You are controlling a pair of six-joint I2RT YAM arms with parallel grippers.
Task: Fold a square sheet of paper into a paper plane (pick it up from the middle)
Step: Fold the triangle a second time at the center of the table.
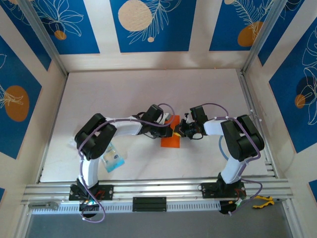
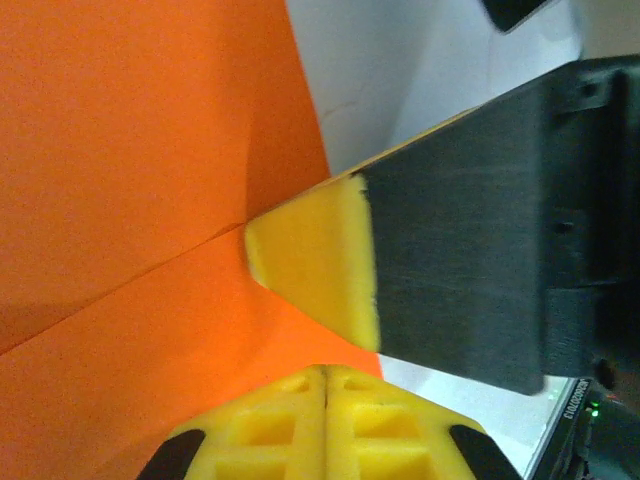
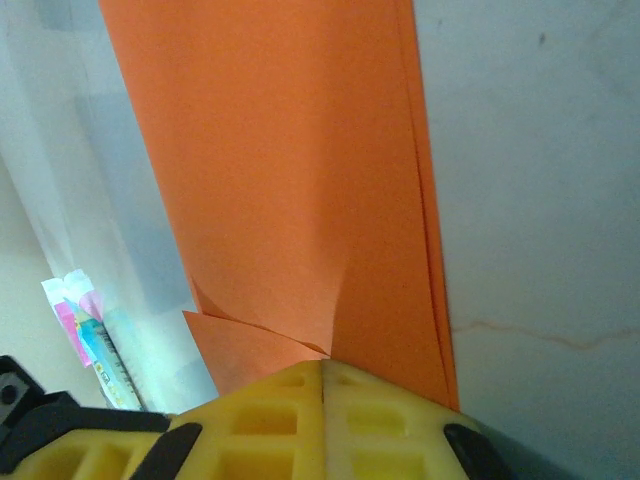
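The square sheet of paper (image 1: 170, 141), bright orange and folded into layers, lies at the table's middle between both arms. My left gripper (image 1: 171, 130) reaches it from the left and my right gripper (image 1: 180, 131) from the right, nearly touching. In the left wrist view the left gripper (image 2: 325, 372) is shut, its tips at the paper (image 2: 130, 200); no paper shows between them. The right gripper's yellow fingertip (image 2: 315, 262) sits on a crease there. In the right wrist view the right gripper (image 3: 325, 366) is shut on the paper (image 3: 290, 170), which puckers into the seam.
A small blue and clear plastic packet (image 1: 114, 159) lies by the left arm's base and shows as packet (image 3: 85, 335) at the left. Yellow-handled pliers (image 1: 262, 201) rest on the front rail at right. Patterned walls enclose the white table (image 1: 148, 89).
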